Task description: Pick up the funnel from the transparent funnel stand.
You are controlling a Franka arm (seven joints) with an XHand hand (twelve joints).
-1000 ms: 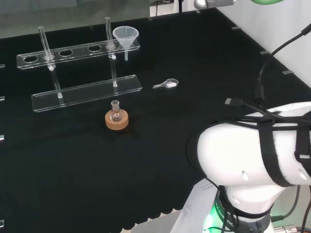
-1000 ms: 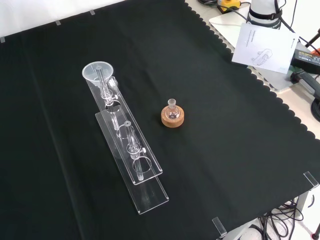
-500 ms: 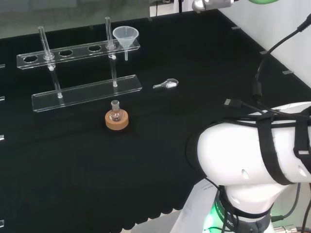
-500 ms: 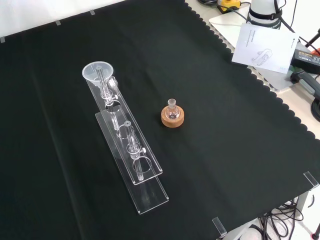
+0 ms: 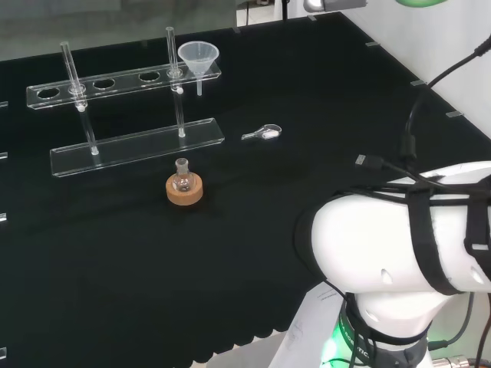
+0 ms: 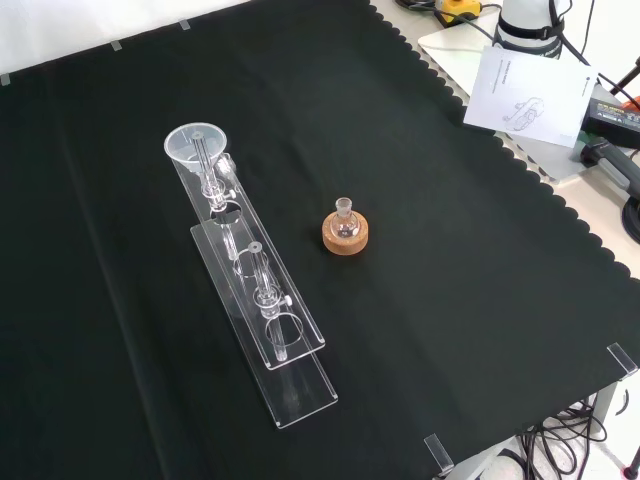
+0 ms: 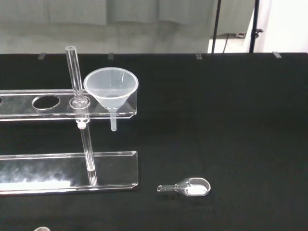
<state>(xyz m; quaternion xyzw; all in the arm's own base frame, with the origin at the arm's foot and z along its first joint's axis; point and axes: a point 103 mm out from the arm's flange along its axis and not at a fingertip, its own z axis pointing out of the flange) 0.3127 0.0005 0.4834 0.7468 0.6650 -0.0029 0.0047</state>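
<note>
In the head view, the funnel (image 5: 199,58) sits in the end hole of the transparent funnel stand (image 5: 123,86), at the end nearest the arm's white links, its cone above the upper bar and its short stem hanging below. The stand is clear plastic: a drilled upper bar on two thin posts over a flat base plate. Just in front of the stand's base, a small flask (image 5: 182,176) rests on a cork ring (image 5: 185,190); a small clear scoop (image 5: 263,133) lies on the black cloth of the counter (image 5: 322,115) beside the base's near end.

In the front view, the funnel (image 6: 196,146) crowns the stand's far end, with the flask on its ring off to the stand's side, well apart.

In the wrist view, the funnel (image 7: 111,89) looks like thin, translucent plastic, smooth and conical, so probably very light, slightly flexible and slippery. I judge the best hold is a pinch across the rim or upper cone, then a straight lift so the stem clears the hole; the post (image 7: 77,77) just beside it crowds one side. Whether the hand is open or closed I cannot tell.
</note>
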